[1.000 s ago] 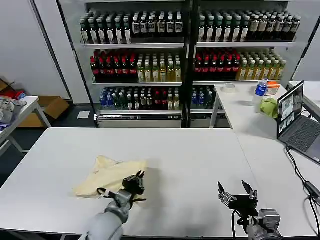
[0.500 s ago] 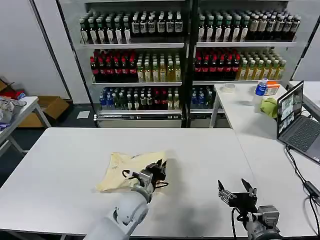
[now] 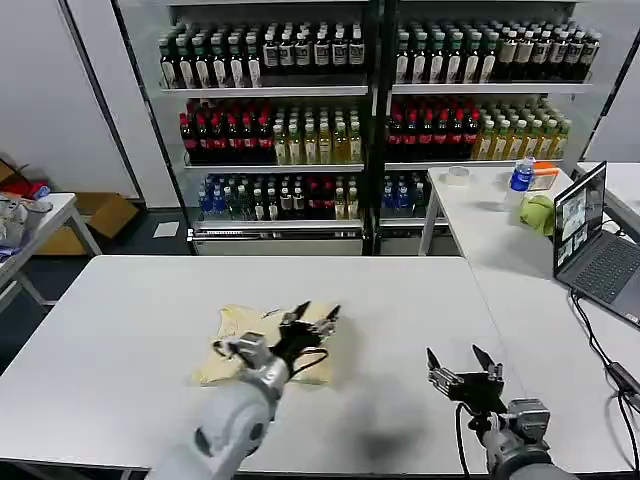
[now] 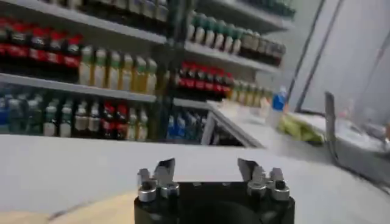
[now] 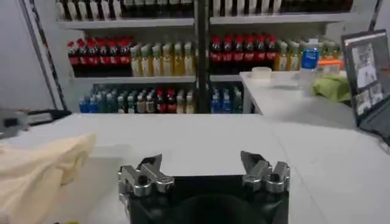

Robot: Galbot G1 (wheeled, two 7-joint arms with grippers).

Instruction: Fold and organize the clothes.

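We see the T-shirt [image 3: 262, 340] as soft, matt cream cloth, wrinkled where it lies on the counter [image 3: 120, 330], whose white top looks smooth and faintly satin. Above the T-shirt, the left end effector [image 3: 312, 322] shows dark matt fingers on a grey, smooth-shelled arm. Beside the T-shirt, the right end effector [image 5: 204, 165] has silvery metal fingers on a black matt body.

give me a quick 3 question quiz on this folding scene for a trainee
1. True or false: the left gripper is open above the T-shirt.
2. Which gripper hovers over bare table, away from the shirt? A) left B) right
3. Fill in: the laptop stands on the ____ side table.

Key: 1 true; 2 B; 3 right
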